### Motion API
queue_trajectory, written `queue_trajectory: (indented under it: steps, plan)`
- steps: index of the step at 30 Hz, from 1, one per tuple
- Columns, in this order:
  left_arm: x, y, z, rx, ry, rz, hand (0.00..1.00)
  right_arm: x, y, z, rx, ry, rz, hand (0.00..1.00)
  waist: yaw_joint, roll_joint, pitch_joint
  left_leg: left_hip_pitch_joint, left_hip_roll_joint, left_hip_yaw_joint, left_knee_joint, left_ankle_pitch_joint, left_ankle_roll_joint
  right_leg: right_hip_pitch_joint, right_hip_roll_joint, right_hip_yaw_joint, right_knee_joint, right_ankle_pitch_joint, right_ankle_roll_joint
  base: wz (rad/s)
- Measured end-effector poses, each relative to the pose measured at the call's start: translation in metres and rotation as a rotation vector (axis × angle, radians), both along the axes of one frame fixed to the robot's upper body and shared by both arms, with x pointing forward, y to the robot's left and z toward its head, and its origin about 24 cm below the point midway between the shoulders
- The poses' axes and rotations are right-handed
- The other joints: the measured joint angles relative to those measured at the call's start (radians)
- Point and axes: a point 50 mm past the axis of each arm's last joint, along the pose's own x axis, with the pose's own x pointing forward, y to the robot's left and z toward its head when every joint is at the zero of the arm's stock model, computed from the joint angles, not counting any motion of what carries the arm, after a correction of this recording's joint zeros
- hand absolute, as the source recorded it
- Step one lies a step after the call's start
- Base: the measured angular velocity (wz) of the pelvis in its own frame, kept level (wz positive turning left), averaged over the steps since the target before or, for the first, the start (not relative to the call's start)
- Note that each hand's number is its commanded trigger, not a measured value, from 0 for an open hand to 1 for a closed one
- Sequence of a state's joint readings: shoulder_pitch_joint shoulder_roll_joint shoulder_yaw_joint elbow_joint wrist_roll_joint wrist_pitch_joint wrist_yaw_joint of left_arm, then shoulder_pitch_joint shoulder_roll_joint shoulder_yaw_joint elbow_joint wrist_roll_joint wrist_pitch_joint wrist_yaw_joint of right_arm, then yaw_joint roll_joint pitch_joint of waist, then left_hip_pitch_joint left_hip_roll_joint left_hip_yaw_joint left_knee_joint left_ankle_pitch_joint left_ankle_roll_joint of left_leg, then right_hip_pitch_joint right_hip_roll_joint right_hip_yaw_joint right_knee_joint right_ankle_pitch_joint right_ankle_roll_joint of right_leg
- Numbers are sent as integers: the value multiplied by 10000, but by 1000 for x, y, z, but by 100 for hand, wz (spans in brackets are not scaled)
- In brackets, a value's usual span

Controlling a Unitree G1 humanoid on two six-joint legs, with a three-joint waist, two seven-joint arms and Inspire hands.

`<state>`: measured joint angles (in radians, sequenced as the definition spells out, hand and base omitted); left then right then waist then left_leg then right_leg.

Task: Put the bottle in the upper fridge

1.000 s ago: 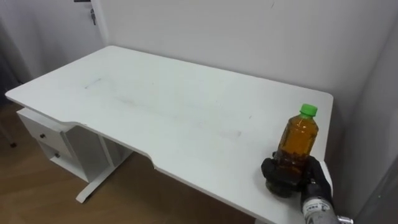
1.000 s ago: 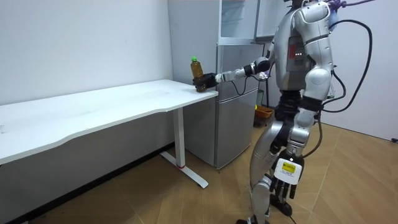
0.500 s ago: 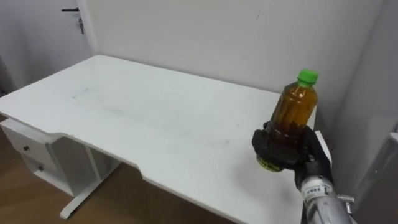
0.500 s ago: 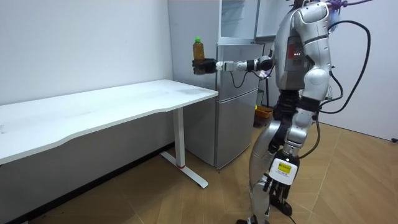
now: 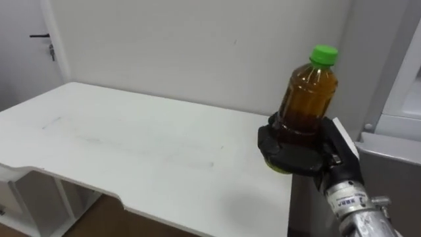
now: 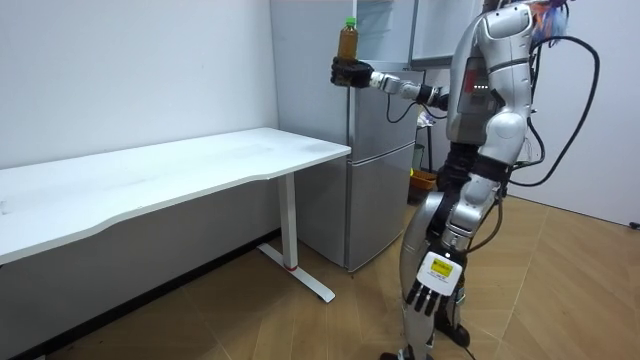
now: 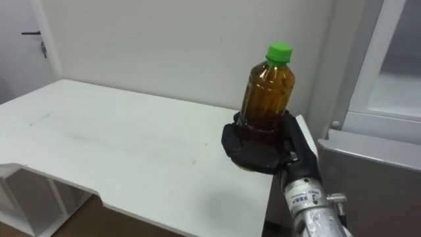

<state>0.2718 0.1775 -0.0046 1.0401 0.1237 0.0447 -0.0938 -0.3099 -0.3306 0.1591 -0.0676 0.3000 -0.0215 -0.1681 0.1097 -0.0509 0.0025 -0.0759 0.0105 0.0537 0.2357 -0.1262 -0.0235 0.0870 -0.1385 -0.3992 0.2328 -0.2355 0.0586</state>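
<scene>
My right hand (image 5: 294, 149) (image 7: 254, 149) is shut on the lower part of an upright amber bottle (image 5: 308, 100) (image 7: 266, 96) with a green cap. It holds the bottle in the air past the right end of the white table (image 5: 131, 153), next to the grey fridge (image 5: 388, 155). In the room view the bottle (image 6: 348, 40) is raised to the height of the fridge's upper compartment (image 6: 385, 30), in my outstretched right hand (image 6: 349, 73). I stand in front of the fridge (image 6: 385, 160). My left hand (image 6: 430, 297) hangs open beside my leg.
The table (image 6: 180, 170) runs along the white wall, with a drawer unit under its far left end. A pale frame of the upper fridge (image 5: 402, 79) rises at the right edge. An orange object sits on the floor behind the fridge (image 6: 424, 181).
My right hand has lifted the bottle off the table's right corner, up and across toward the fridge's upper part. The eye view has turned to the right.
</scene>
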Motion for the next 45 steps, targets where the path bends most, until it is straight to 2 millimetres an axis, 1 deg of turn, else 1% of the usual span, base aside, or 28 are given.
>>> queue_trajectory:
  steps: [2, 5, 8, 10, 11, 12, 13, 14, 16, 21, 23, 26, 28, 31, 35, 36, 39, 41, 42, 45]
  plan:
    - [1, 0, 0, 6, -39, 30, 0, -1, -2, 6, 48, -228, -21, 100, -1, -3, -1, 6, 0, 13, -2, 0, 0, 0, -1, 14, 0, 6, 2, 0]
    - [2, 1, 0, 17, -106, 69, 0, -3, -11, 15, 205, -561, -293, 100, -18, -12, 0, 66, -3, 25, -27, -1, 0, 35, -1, 40, 2, 17, 10, -2]
    - [-2, 3, 1, 81, -38, 228, 0, -4, -17, 22, 287, -859, -486, 100, -36, -29, 16, 305, 8, 147, -170, -2, -3, 155, -3, 154, -9, 17, 11, -11]
    - [-2, 4, 1, 106, -27, 232, 0, -8, -19, 31, 363, -1231, -501, 100, -206, -47, 24, 383, 12, 181, -220, -2, -4, 223, -1, 159, -43, 17, 11, 0]
    - [-3, 4, 1, 101, -11, 255, 0, -9, -18, 33, 353, -1321, -481, 100, -237, -58, 31, 402, 18, 211, -224, -2, -4, 225, -1, 177, -52, 17, 11, -12]
    - [-3, 4, 1, 92, -9, 291, 0, -10, -18, 36, 280, -1446, -448, 100, -260, -79, 45, 468, 37, 294, -244, -11, -17, 232, 10, 276, -55, 17, 10, -17]
    - [-3, 4, 1, 87, -10, 322, 0, -11, -19, 37, 193, -1527, -464, 100, -362, -119, 57, 519, 45, 324, -250, -28, -27, 270, 15, 310, -58, 17, 10, -14]
    - [-3, 4, 1, 86, -18, 318, 0, -11, -19, 38, 176, -1575, -493, 100, -428, -139, 52, 521, 46, 324, -250, -35, -26, 275, 14, 309, -57, 17, 11, -6]
    - [-2, 5, 1, 99, -34, 310, 0, -13, -22, 44, 161, -1843, -621, 100, -523, -181, 68, 524, 84, 416, -210, -89, -28, 247, 32, 409, -56, 20, 7, -11]
    - [-2, 7, 2, 155, -70, 527, 0, -17, -34, 54, 307, -2288, -1204, 100, -605, -189, 65, 528, 158, 589, -12, -267, -42, 228, 79, 598, -63, 31, 5, -14]
    - [-2, 8, 2, 164, -110, 534, 0, -20, -37, 61, 347, -2600, -1402, 100, -699, -197, 55, 527, 170, 655, -13, -277, -42, 187, 84, 661, -64, 37, 11, -8]
    - [-5, 10, 3, 222, -85, 672, 0, -28, -45, 75, 201, -3260, -1752, 100, -940, -267, 7, 541, 170, 662, 9, -295, -44, 236, 89, 667, -107, 46, 19, 0]
    - [-11, 11, 3, 274, 48, 633, 0, -32, -50, 81, 19, -3557, -1959, 100, -1044, -300, -6, 605, 168, 664, 22, -306, -49, 297, 89, 668, -119, 49, 24, 0]
    - [-11, 12, 3, 310, 27, 632, 0, -38, -59, 91, -35, -3994, -2331, 100, -1089, -304, -6, 775, 206, 759, 21, -368, -70, 392, 113, 762, -126, 49, 24, -10]
    - [-16, 17, 5, 435, 81, 876, 0, -41, -68, 96, 26, -4213, -2671, 100, -1145, -364, 16, 869, 284, 840, 13, -414, -99, 427, 176, 879, -116, 57, 10, -10]
    - [-17, 19, 5, 472, 82, 934, 0, -42, -70, 97, 43, -4242, -2736, 100, -1238, -390, 31, 875, 303, 849, 14, -418, -105, 428, 192, 885, -118, 60, 5, -6]
    - [-19, 19, 5, 497, 116, 975, 0, -43, -72, 99, 60, -4322, -2829, 100, -1365, -404, 22, 901, 315, 905, 18, -420, -105, 417, 195, 942, -116, 66, -6, -5]
    - [-20, 21, 6, 537, 138, 995, 0, -45, -73, 98, 45, -4317, -2886, 100, -1375, -415, 16, 909, 317, 927, 17, -422, -103, 415, 194, 965, -115, 70, -12, -7]
    - [-18, 22, 6, 564, 109, 981, 0, -45, -74, 97, 27, -4275, -2899, 100, -1390, -437, 1, 931, 322, 960, 13, -423, -103, 410, 193, 995, -113, 71, -13, -5]
    - [-19, 23, 7, 592, 126, 976, 0, -45, -74, 96, 22, -4222, -2887, 100, -1417, -441, -2, 973, 323, 976, 13, -439, -104, 440, 193, 1028, -106, 72, -14, -3]
